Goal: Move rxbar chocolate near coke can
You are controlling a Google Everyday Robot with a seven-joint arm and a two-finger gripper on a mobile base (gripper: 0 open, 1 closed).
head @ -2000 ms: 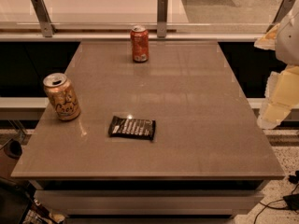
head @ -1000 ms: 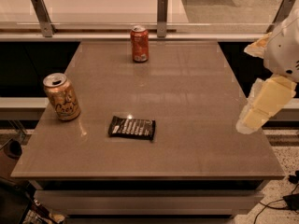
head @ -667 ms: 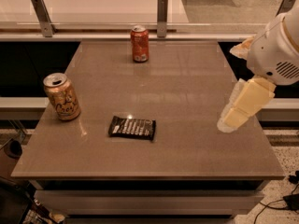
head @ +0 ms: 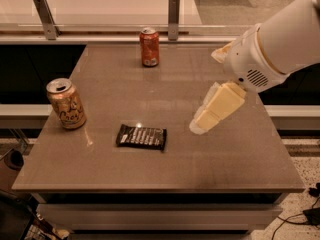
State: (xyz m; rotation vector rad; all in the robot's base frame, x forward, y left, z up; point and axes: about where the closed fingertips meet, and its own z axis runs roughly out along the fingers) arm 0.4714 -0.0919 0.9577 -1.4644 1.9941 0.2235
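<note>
The rxbar chocolate point(head: 141, 136), a flat black wrapper with white lettering, lies on the brown table point(head: 165, 84) left of centre near the front. The coke can point(head: 149, 46), red-orange with a silver top, stands upright at the table's back edge. My gripper point(head: 204, 120), cream-coloured on a white arm, reaches in from the right and hangs above the table, to the right of the bar and a little above it. It holds nothing and touches neither the bar nor the can.
A gold can with dark script lettering point(head: 66, 104) stands upright near the table's left edge. Two metal posts point(head: 173, 16) hold a rail behind the table. The table's right edge point(head: 280, 134) lies under the arm.
My gripper has moved left and forward from beyond the table's right edge to over the table, closer to the bar. The bar and both cans have not moved.
</note>
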